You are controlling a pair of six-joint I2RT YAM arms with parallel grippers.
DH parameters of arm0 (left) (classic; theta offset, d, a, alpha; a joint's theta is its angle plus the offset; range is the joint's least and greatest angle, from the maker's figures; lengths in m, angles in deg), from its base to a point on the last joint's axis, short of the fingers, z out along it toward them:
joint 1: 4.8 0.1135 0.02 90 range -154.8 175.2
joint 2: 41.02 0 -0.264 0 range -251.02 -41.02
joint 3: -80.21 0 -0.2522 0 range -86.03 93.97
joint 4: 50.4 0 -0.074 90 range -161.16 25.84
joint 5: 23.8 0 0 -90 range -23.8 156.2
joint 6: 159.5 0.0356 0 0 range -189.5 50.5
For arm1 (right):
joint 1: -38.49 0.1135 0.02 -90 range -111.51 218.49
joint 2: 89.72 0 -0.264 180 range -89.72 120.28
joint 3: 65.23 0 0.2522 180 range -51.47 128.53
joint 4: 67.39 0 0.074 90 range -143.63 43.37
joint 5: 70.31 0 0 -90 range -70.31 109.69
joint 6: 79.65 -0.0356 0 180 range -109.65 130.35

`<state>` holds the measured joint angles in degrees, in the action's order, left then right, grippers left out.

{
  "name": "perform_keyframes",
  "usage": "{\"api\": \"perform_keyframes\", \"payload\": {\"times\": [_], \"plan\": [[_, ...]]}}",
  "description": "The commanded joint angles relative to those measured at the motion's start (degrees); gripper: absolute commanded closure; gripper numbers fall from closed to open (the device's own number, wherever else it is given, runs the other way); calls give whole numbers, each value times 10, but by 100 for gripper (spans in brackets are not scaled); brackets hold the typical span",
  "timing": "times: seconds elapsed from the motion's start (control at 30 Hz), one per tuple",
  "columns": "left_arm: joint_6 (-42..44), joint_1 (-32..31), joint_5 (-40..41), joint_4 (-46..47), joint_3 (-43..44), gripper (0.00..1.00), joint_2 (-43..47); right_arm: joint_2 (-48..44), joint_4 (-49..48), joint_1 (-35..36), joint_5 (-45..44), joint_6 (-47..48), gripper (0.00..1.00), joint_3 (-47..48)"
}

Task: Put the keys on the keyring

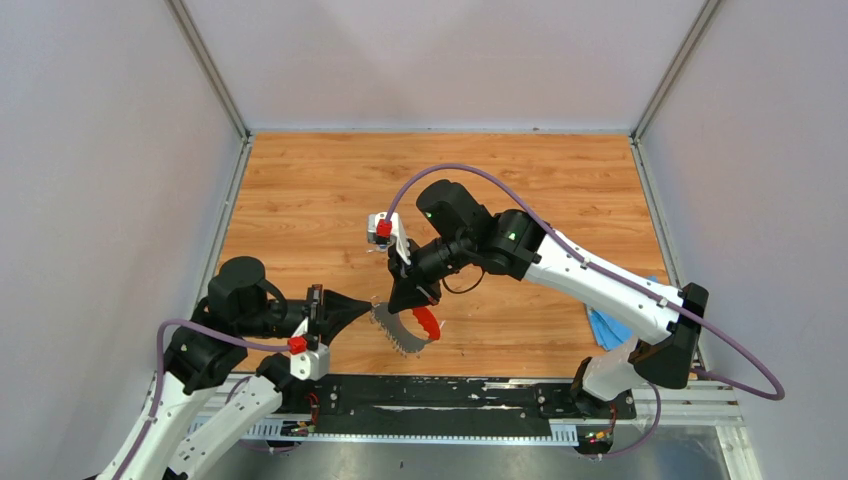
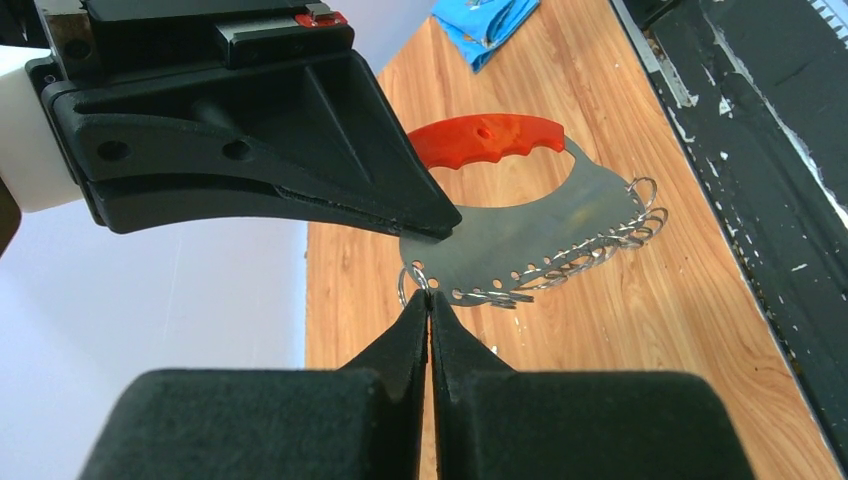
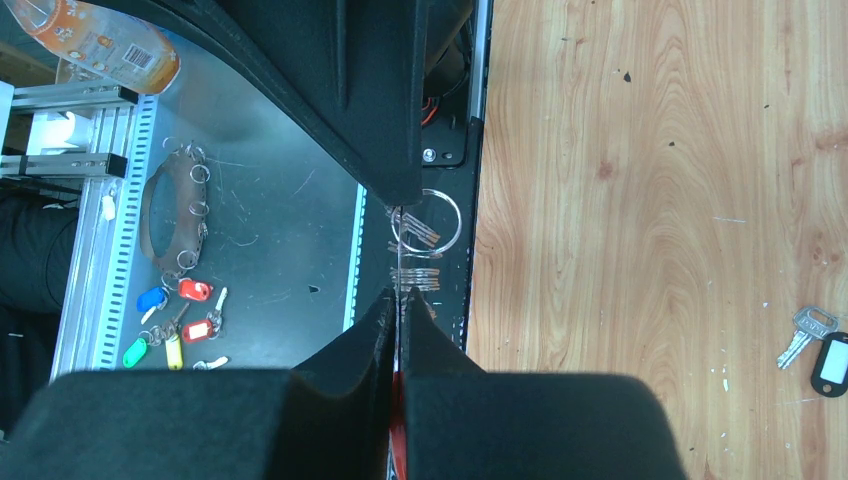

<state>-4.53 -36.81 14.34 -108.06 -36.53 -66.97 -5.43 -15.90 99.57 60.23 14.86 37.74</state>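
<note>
Jaws of the left gripper [image 2: 430,300] are pressed fully together, their tips at the ring-lined rim of the keyring [image 2: 540,235]; whether they pinch anything there I cannot tell. Just beyond, the right gripper [image 3: 400,310] is clamped tight on the keyring's grey plate, close under its red grip. Well apart from it, one key lies loose on the wooden table [image 3: 640,200], the others on the grey metal surface. Farthest off sits a blue cloth [image 2: 485,25].

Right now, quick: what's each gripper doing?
Left gripper: closed, tips at a small ring on the keyring; whether it pinches it cannot be told.
Right gripper: closed on the keyring.
</note>
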Motion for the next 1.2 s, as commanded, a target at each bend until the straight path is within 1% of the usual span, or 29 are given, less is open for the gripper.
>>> {"api": "perform_keyframes", "payload": {"times": [0.0,0.4,0.57,0.8,0.97,1.07,1.17], "plan": [[-1,-3,-5,-6,16,100,4,0,7,6,10,4,100,13],[2,-3,0,-12,19,100,14,-6,8,5,-10,5,100,13],[13,-3,-1,-14,16,100,17,-16,7,5,3,0,100,7],[118,-2,15,-15,3,100,24,-33,7,5,43,-5,100,-15],[149,-3,1,-14,7,100,11,-31,0,6,48,-5,100,-13],[128,-2,-5,-14,20,100,-4,-28,-4,7,47,-6,100,-8],[38,-3,-3,-15,41,100,-18,-28,-2,7,41,-5,100,-9]]}}
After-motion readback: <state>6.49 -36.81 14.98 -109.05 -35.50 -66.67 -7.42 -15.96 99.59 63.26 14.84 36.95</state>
